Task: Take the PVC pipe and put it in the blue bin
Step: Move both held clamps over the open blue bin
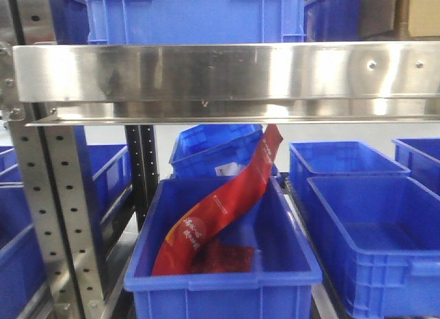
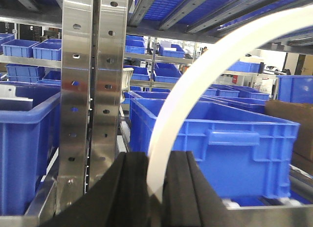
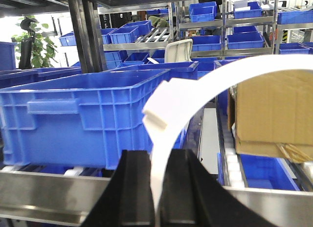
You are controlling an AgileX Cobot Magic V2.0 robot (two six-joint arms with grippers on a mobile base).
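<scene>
Three views, the front-facing one first: neither arm nor any white piece is showing here. A steel shelf rail (image 1: 220,75) is running across the top. Under it a blue bin (image 1: 220,274) is sitting at the front edge of the lower shelf, with a red packet (image 1: 227,202) leaning from its near left corner up past its far rim. More blue bins (image 1: 371,216) are standing just beside it towards the shelf's right edge, and a perforated steel post (image 1: 62,216) is rising at the left. From the left wrist, the left gripper (image 2: 157,156) is keeping its black fingers (image 2: 134,188) shut with no PVC pipe between them. The gripper's own white curve is rising past them and sweeping off to the upper right, in the air in front of a large blue crate (image 2: 215,139). A steel upright (image 2: 93,90) is standing at the left and a cardboard box (image 2: 293,124) is showing at the right edge. From the right wrist, the right gripper (image 3: 157,156) is likewise shut, with a white arc (image 3: 244,68) of its own. Its squared tab (image 3: 159,107) is jutting just above the fingers, and the band is bending away to the right. Beyond it a blue tub (image 3: 78,119) is resting at the left behind a steel ledge (image 3: 49,192), and a brown carton (image 3: 274,114) is sitting at the right.
</scene>
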